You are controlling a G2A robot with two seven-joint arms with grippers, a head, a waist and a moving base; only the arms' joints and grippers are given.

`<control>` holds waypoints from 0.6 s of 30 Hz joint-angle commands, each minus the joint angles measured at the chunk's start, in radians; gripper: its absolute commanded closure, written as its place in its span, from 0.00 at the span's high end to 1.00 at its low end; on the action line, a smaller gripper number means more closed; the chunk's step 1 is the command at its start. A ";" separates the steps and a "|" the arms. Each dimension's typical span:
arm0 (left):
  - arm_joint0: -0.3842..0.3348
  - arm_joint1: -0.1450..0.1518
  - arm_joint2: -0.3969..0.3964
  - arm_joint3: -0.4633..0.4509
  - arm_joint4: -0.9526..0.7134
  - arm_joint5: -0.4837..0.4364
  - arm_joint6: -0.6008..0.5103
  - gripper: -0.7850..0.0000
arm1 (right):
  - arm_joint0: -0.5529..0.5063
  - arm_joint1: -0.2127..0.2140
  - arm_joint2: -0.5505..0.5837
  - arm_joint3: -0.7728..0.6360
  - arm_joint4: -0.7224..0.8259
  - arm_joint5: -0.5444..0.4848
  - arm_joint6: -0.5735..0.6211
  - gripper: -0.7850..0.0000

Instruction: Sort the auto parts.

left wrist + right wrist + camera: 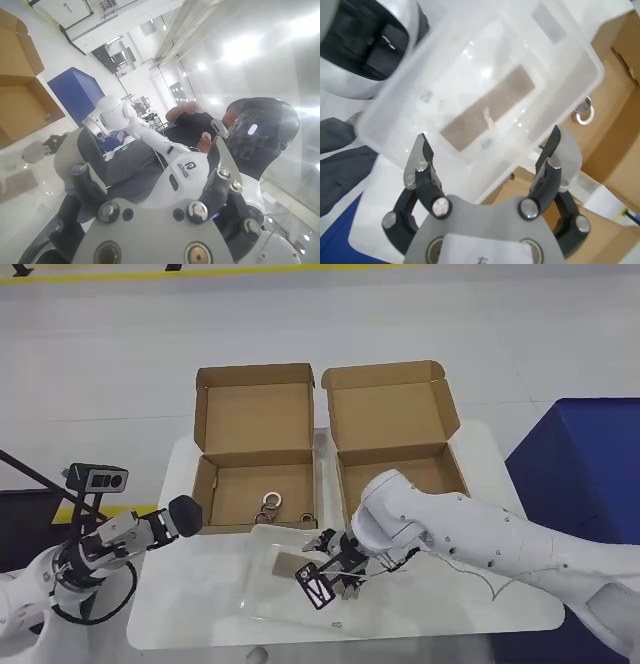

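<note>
**Right gripper open over clear bin, rings in left box**

Right gripper point(488, 135) closest in: fingers spread wide, nothing between them. It hangs just above the clear plastic bin point(597, 72) with its tips pointing down into it. Bin sits front middle of the white table point(190, 599), long axis running left-right across the table. Its far long side is just beside the front walls of the two boxes.

Brown label point(487, 107) is on or under the bin floor, cannot tell which. Its long axis follows the bin's length, slightly skewed, and no writing is legible on it. Small parts point(487, 143) lie loose on the bin floor near the label, too small to tell type or heading.

Metal rings point(271, 501) lie flat in the left cardboard box point(255, 414), toward its front wall and near each other. They are round, so no long axis. Right cardboard box point(390, 409) stands just beside the left one, and both lids stand open on the far side. One tiny piece point(337, 624) lies on the table in front of the bin, cannot tell what.

Left gripper point(147, 140) is at the table's left edge, near the left box's front corner. It is aimed upward, away from the tabletop, fingers wide apart, empty.

Writing: the robot's torso point(470, 529) has lettering on its white shell, seen in the left wrist view. Printed sticker point(485, 250) on the right gripper's base plate is cut off at the edge, unreadable. Blue cabinet point(590, 464) stands right of the table.
</note>
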 commanded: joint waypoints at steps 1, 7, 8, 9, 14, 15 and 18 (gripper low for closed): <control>0.000 0.000 0.000 0.000 0.000 0.000 0.000 1.00 | -0.014 0.005 0.027 -0.006 0.062 0.000 0.000 1.00; 0.000 0.000 0.000 0.000 0.000 0.000 0.000 1.00 | -0.014 0.005 0.027 -0.006 0.062 0.000 0.000 1.00; 0.000 0.000 0.000 0.000 0.000 0.000 0.000 1.00 | -0.036 0.004 0.027 -0.020 0.061 0.000 0.000 1.00; 0.000 0.000 0.000 0.000 0.000 0.000 0.000 1.00 | -0.061 0.002 0.027 -0.017 0.036 0.005 0.005 1.00; 0.000 0.000 0.000 0.000 0.000 0.000 0.000 1.00 | -0.127 -0.020 0.027 0.013 0.027 0.122 0.122 1.00; 0.000 0.000 0.000 0.000 0.000 0.000 0.000 1.00 | -0.133 -0.025 0.027 0.014 0.026 0.136 0.135 1.00; 0.000 0.000 0.000 0.000 0.000 0.000 0.000 1.00 | -0.154 -0.040 0.027 0.015 0.035 0.157 0.157 1.00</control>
